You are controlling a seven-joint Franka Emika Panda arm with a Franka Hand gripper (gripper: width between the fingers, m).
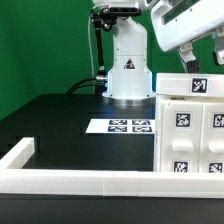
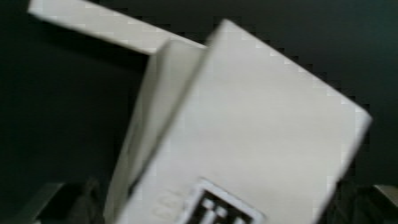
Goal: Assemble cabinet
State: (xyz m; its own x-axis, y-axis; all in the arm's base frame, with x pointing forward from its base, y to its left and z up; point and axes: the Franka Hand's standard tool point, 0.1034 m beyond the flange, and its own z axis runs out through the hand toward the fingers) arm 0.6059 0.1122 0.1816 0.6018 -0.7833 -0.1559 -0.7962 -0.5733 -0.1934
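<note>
The cabinet shows in the exterior view as a large white block (image 1: 190,140) with a grid of black-and-white tags at the right. A smaller white tagged block (image 1: 195,86) sits on top of it. My gripper (image 1: 199,61) hangs just above that upper block, jaws wide apart. In the wrist view a white cabinet block (image 2: 249,120) with a tag near its end fills the space between my dark fingertips (image 2: 75,205). It lies skewed to the jaws, and I see no grip on it.
The marker board (image 1: 128,126) lies flat on the black table in front of the robot base (image 1: 128,75). A long low white border rail (image 1: 80,181) runs along the front edge and up the exterior view's left side. Another white edge (image 2: 107,30) shows beyond the block.
</note>
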